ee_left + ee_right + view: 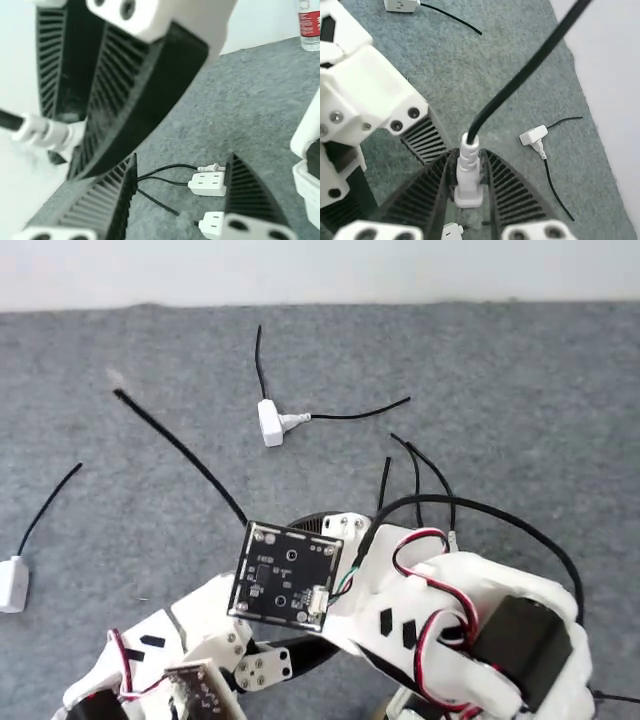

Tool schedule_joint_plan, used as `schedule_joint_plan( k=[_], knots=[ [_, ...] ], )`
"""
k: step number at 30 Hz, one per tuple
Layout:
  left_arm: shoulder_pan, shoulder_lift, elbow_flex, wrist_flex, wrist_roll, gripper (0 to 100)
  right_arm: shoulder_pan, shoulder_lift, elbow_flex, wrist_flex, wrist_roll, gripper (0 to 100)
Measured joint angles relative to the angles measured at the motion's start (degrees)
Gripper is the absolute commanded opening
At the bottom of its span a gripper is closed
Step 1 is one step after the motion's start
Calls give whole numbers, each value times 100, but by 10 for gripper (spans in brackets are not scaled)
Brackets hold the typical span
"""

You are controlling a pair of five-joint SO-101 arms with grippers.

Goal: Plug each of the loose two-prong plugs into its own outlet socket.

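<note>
Clamps right hand on white plug, pinched between both fingers, black cord leading out past the tips. Holds left hand apart. Counts on grey bench beyond left hand: two sockets, near socket and far socket; one loose plug just beside far socket.

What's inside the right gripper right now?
A white plug on a black cord, clamped between the right gripper's fingers. Its prongs are covered by the plug body and the fingers, so I can't tell which way they face.
</note>
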Motion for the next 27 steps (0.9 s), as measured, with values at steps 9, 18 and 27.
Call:
schedule_joint_plan(
  k=[9,18,27],
  knots=[
    [-44,0,0,35,35,272,9,0,0,70,0,9],
    [70,0,-105,255,53,272,9,-18,0,105,0,9],
    [-255,0,-114,255,62,272,-9,-176,0,202,-97,9]
  ],
)
